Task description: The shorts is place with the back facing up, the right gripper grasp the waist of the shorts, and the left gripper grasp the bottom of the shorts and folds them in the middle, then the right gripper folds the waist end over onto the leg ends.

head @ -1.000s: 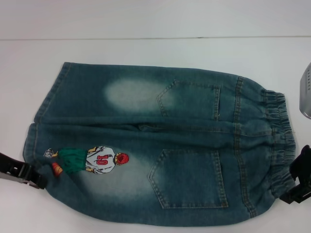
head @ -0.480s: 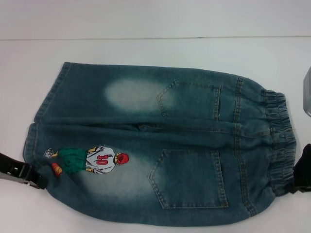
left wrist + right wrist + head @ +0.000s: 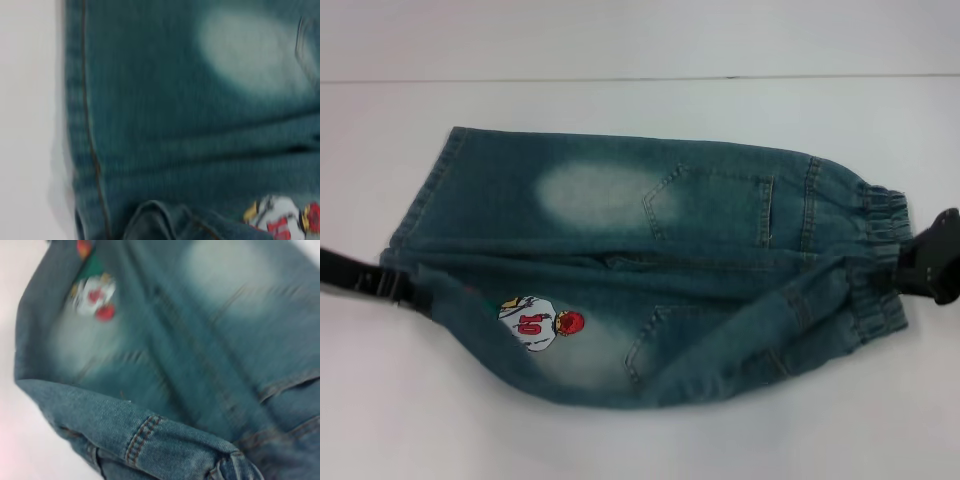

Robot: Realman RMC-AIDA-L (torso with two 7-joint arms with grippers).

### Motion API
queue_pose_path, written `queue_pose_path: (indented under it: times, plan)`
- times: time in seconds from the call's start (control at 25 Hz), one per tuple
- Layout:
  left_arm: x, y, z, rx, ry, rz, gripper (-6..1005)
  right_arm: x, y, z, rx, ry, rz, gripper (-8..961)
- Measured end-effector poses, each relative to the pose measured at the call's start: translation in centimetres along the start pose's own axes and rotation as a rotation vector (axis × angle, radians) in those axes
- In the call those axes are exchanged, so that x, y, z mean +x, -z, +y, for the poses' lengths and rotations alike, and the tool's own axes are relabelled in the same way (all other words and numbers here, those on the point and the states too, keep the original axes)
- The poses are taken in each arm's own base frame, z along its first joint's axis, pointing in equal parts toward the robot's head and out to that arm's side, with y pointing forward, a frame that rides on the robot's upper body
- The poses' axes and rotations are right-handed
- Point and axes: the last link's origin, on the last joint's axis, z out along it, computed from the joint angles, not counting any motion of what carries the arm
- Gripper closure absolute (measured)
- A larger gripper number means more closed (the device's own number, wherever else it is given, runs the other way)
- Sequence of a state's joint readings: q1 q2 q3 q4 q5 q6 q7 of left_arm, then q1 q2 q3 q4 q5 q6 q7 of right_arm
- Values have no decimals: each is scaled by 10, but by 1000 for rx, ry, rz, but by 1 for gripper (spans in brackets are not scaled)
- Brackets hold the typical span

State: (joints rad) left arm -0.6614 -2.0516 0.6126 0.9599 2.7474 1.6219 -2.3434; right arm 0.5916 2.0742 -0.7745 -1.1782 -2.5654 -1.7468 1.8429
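From the head camera, the denim shorts (image 3: 650, 270) lie across the white table (image 3: 620, 50), leg ends toward the robot's left and the elastic waist (image 3: 882, 260) toward its right. The near half is lifted and curling over the far half, so the near back pocket (image 3: 705, 340) is creased and the cartoon patch with the number 10 (image 3: 538, 322) is partly tucked under. The left gripper (image 3: 405, 288) grasps the near leg hem, and the right gripper (image 3: 925, 262) grasps the waistband.

The left wrist camera shows the stitched leg hem (image 3: 82, 125), a pale faded patch (image 3: 250, 50) and a raised fold of denim.

The right wrist camera shows a rolled denim edge (image 3: 140, 435) with orange stitching, the patch farther off.
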Motion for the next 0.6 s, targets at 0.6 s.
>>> queue_pose_path:
  times: [0.6]
  plan:
    - [52, 14, 1, 107, -68, 153, 920, 2, 39, -19, 73, -184, -262, 904]
